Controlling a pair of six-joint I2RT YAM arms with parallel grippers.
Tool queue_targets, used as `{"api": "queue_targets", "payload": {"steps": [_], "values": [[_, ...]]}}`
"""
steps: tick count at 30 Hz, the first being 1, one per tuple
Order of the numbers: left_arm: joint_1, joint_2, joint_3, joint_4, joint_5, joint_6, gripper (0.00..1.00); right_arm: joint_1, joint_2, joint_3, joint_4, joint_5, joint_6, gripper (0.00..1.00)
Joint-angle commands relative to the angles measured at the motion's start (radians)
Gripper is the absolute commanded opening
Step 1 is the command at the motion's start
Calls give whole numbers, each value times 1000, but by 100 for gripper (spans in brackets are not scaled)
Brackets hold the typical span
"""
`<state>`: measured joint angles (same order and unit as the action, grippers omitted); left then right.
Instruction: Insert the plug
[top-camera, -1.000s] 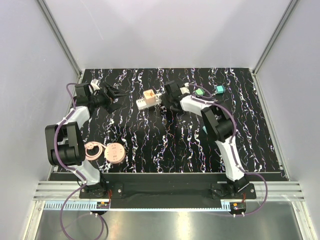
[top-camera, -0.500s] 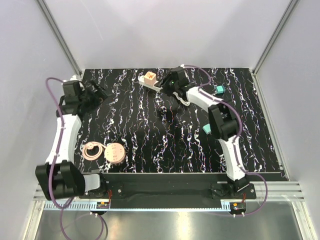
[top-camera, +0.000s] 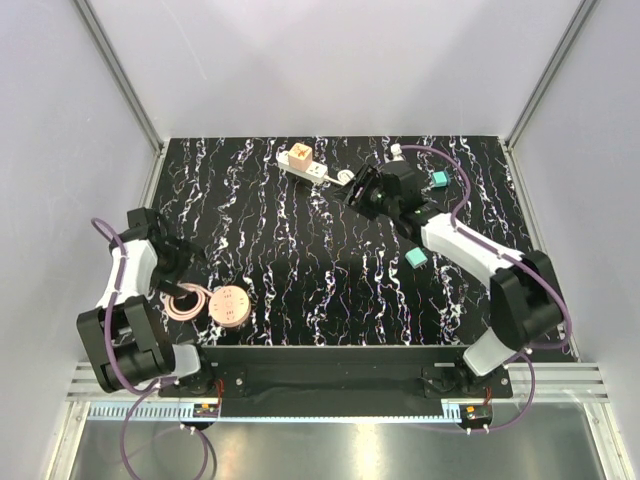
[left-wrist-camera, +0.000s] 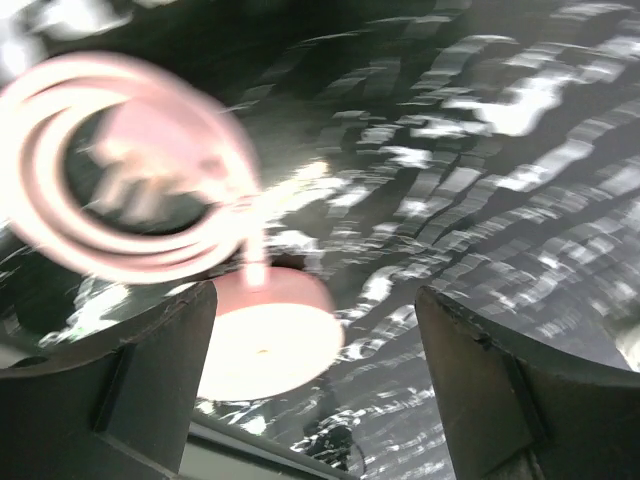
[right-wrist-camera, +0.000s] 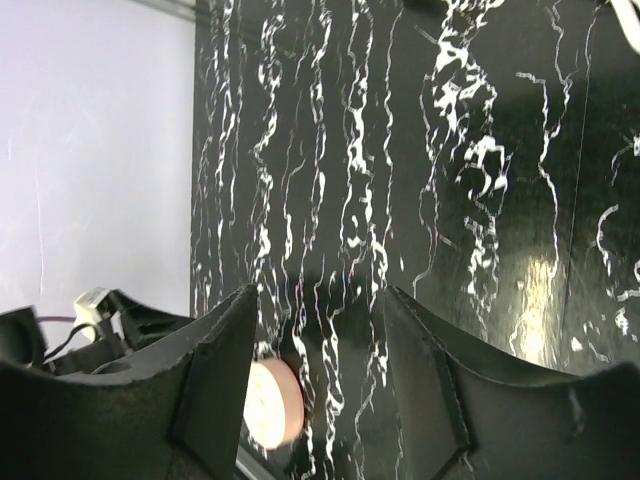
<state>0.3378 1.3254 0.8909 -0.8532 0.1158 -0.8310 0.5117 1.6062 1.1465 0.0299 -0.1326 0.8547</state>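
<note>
A white power strip (top-camera: 308, 167) lies at the back of the table with a tan block (top-camera: 298, 156) sitting on it and a white cord loop (top-camera: 345, 178) at its right end. My right gripper (top-camera: 360, 187) is open and empty, just right of that loop; its wrist view shows open fingers (right-wrist-camera: 220, 380) over mostly bare table. A pink round disc (top-camera: 232, 304) with a coiled pink cable (top-camera: 185, 302) lies at the front left. My left gripper (top-camera: 178, 272) is open just above the coil. Its blurred wrist view shows the coil (left-wrist-camera: 120, 170) and disc (left-wrist-camera: 265, 335) ahead of the open fingers (left-wrist-camera: 480, 400).
Two teal blocks lie on the right, one near the back (top-camera: 438, 179) and one mid-table (top-camera: 416, 257). The black marbled table (top-camera: 330, 290) is fenced by grey walls. The pink disc (right-wrist-camera: 272, 403) and my left arm (right-wrist-camera: 60, 340) show in the right wrist view.
The right gripper carried the power strip to the back, let go and drew back to the right. The left arm swung from the back left down to the pink coil.
</note>
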Motion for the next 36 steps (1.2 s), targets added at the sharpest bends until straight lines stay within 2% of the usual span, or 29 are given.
{"api": "queue_targets", "payload": {"steps": [1, 5, 9, 14, 21, 27, 36], "values": [[1, -61, -55, -34, -111, -86, 85, 13, -92, -50, 44, 7, -48, 61], [-3, -68, -121, 3, -172, -151, 85, 13, -143, -74, 31, 8, -69, 61], [-37, 13, -129, 42, -188, -129, 87, 13, -169, -83, 30, 8, -74, 62], [-161, 119, -101, 143, -125, -96, 87, 13, -137, -76, 27, -31, -89, 63], [-403, 216, 22, 215, -120, -63, 89, 13, -155, -90, 15, -19, -114, 64], [-534, 273, 98, 286, -91, -89, 89, 11, -166, -83, -5, 11, -144, 64], [-608, 359, 272, 313, -93, -53, 89, 13, -186, -76, -79, 54, -204, 64]]}}
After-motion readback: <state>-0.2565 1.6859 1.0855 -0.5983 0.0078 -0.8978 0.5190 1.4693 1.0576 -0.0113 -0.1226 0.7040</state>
